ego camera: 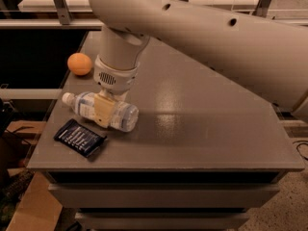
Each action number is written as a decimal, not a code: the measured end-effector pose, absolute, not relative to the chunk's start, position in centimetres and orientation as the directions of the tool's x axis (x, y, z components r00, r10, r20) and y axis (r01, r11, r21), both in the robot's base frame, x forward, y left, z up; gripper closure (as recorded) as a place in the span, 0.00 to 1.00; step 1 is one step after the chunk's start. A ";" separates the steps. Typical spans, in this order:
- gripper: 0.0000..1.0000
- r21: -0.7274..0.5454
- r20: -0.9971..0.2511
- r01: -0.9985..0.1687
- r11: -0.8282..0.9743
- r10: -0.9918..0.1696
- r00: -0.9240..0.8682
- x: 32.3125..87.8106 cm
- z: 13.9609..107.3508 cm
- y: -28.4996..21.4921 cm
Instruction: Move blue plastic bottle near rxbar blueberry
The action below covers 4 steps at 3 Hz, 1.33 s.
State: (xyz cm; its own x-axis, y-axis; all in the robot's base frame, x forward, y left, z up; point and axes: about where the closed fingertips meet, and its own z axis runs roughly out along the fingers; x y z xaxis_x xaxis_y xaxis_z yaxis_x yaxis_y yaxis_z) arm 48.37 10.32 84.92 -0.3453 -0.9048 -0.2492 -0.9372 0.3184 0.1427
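The blue plastic bottle lies on its side at the left of the grey table, with its white cap pointing left. My gripper comes down from above and is opening around the bottle's middle. One tan finger shows across the bottle's front; the other is hidden behind it. The rxbar blueberry, a dark navy wrapper with white text, lies flat just in front of and left of the bottle, a short gap from it, near the table's front left corner.
A round orange fruit sits at the table's left edge, behind the bottle. My large pale arm spans the upper right of the view. The table's left and front edges drop off close to the bar. A cardboard box stands on the floor below left.
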 end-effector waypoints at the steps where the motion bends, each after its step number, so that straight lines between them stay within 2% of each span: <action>1: 0.00 0.151 -0.242 -0.939 0.309 -0.909 -0.339 48.3 84.8 10.5; 4: 0.00 0.167 -0.249 -0.949 0.268 -0.920 -0.303 47.8 85.3 10.9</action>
